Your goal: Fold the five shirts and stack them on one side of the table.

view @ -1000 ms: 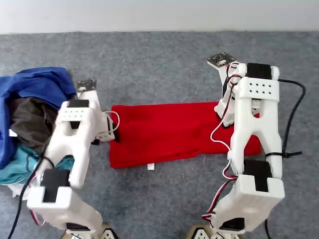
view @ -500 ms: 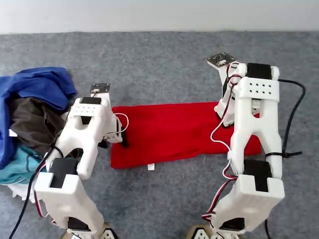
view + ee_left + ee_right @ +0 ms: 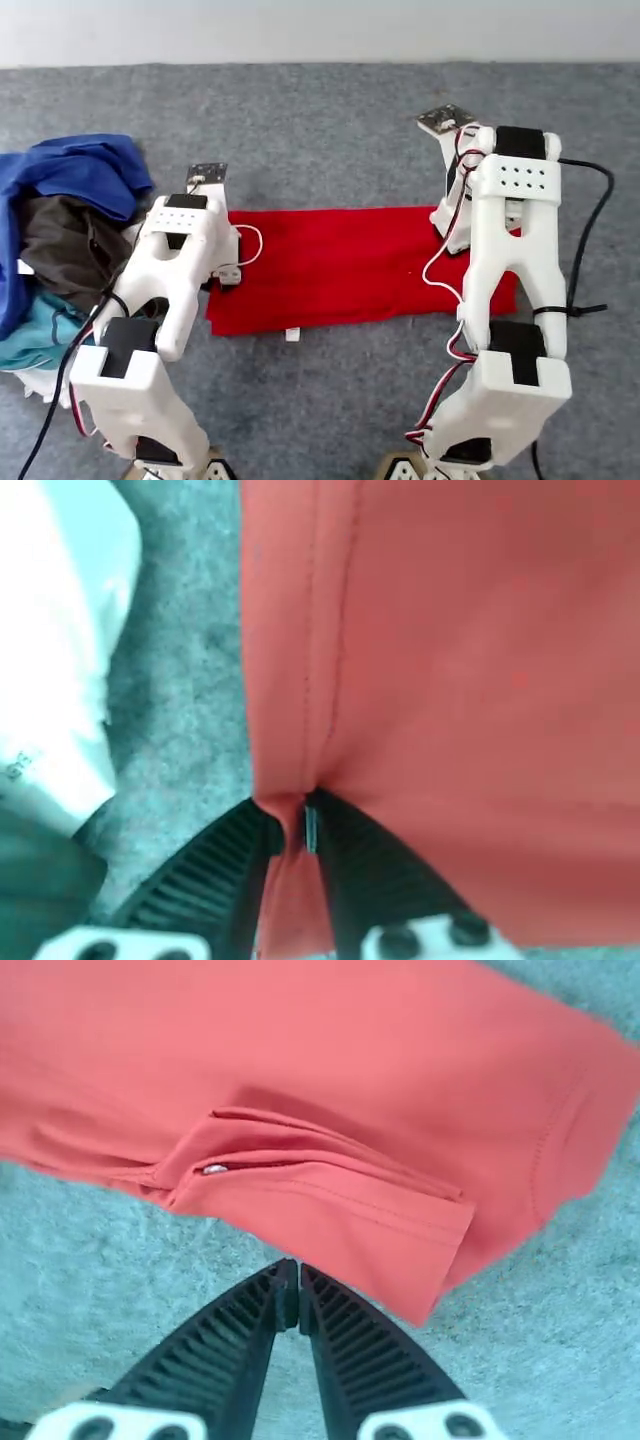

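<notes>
Left fingers (image 3: 225,865) are clamping together on a raised fold at the hemmed edge of the red shirt (image 3: 450,680). The cloth is bunching up between the ribbed pads. The left gripper (image 3: 295,825) is sitting at the shirt's end nearest the pile of shirts (image 3: 45,265), low over the grey table cover (image 3: 320,120). In the high view the left arm (image 3: 175,265) is leaning over that end and covering the shirt's corner.

Right fingers (image 3: 245,1325) are pressing together tip to tip, with nothing between them. The right gripper (image 3: 298,1290) is hovering over the grey cover just off the shirt's hem, near a doubled-over fold. The tips are not touching the cloth. The right arm (image 3: 510,250) is standing over the shirt's other end.

The red shirt is lying flat as a long strip across the middle of the table, running from one arm to the other. A small white tag (image 3: 291,334) is sticking out at its near edge, closer to the left arm.

The pile is sitting unfolded at the table's left side. A blue shirt (image 3: 75,170) is lying on top, a dark one (image 3: 60,240) under it and a teal one (image 3: 30,345) at the near side. The left arm is standing between the pile and the red shirt.
</notes>
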